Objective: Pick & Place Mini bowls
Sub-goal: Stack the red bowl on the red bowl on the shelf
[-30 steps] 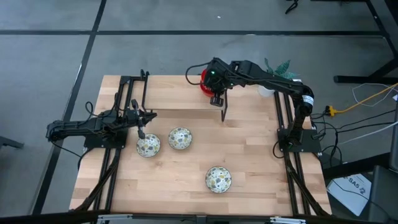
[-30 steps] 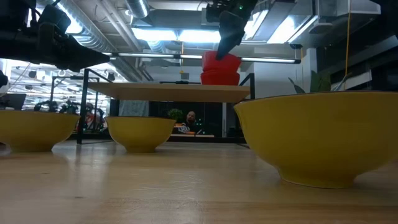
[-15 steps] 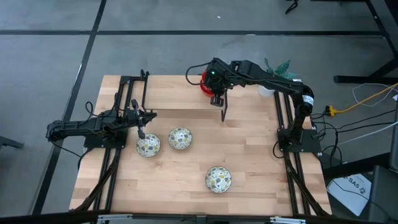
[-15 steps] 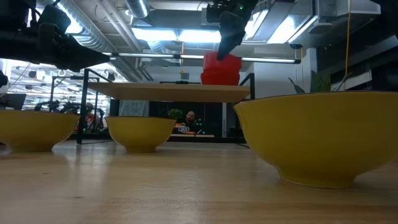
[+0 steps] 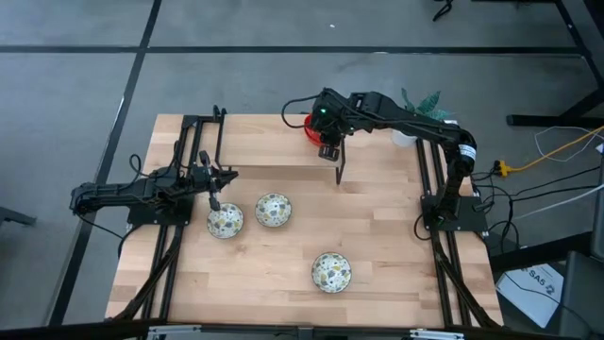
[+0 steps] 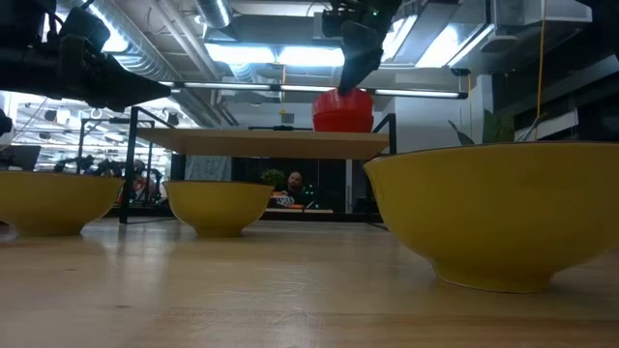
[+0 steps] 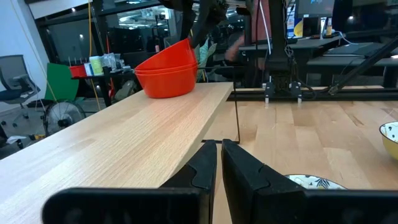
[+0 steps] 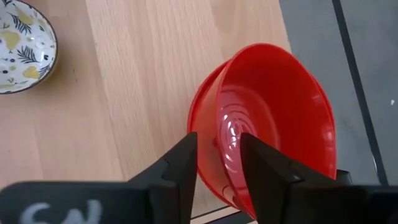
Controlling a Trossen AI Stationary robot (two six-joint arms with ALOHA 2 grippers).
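Red mini bowls (image 5: 309, 127) sit nested in a stack on a raised wooden shelf (image 7: 143, 134) along the far edge of the worktop (image 5: 377, 236), toward its right half. From my remote seat I judge the red half of the job close to finished: the stack is on the shelf, and I cannot count its bowls for certain, though the left wrist view shows at least two, the top one tilted in the one below.

My right gripper (image 8: 216, 163) is at the stack, its fingers (image 8: 180, 165) straddling the rim of the top red bowl with a narrow gap, one finger inside and one outside. It has just let go.

Three floral mini bowls (image 5: 272, 210) are left on the worktop: two side by side near the left-centre, one nearer the front edge, right of centre. None of these is on the shelf, so I reckon roughly half the work is left.

My left gripper (image 7: 220, 152) waits with its fingers pressed together, empty, hovering just beside the leftmost floral bowl (image 5: 225, 222)
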